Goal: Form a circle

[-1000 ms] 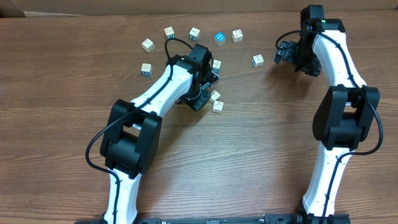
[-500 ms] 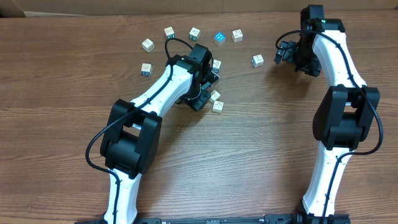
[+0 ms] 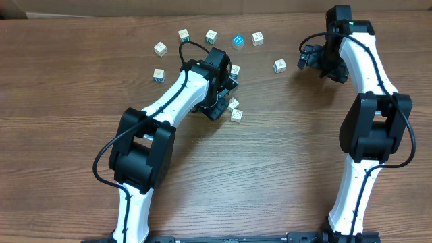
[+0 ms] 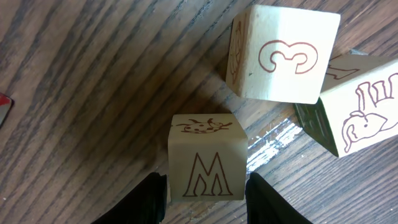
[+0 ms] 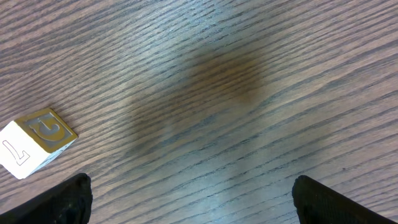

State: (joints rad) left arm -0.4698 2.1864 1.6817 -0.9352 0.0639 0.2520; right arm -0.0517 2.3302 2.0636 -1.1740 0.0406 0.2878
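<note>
Overhead, upper middle of the frame: we see the letter cubes [image 3: 211, 35] strung in a loose arc on the table [image 3: 67, 148], with a blue cube [image 3: 237, 41] sitting among them. A few more lie lower, near the centre, so the round shape is not yet closed.
Overhead, left gripper [image 3: 217, 109]: it is down among the lower cubes, just left of a pair near the centre. Its jaws are hidden under the wrist.
Overhead, right gripper [image 3: 309, 57]: it is in the upper right, apart from the nearest cube.
Left wrist view, bottom centre: the M cube [image 4: 208, 155] stands flat on the wood between the two fingers. The jaws are narrow and close on both its sides, but we cannot tell whether they pinch it or stand just clear.
Left wrist view, upper right: the 3 cube [image 4: 283, 53] and the elephant cube [image 4: 367, 118] appear to touch at a corner. Both are near the M cube but apart from it.
Right wrist view: the jaws are spread wide with nothing between them. One numbered cube [image 5: 37, 140] lies at the left edge, off to the side.
Handling: we judge the cubes to be light, stiff and smooth-faced. We would pinch one squarely across two opposite side faces, because a skewed grip would twist it and a nudge could shift its neighbours.
</note>
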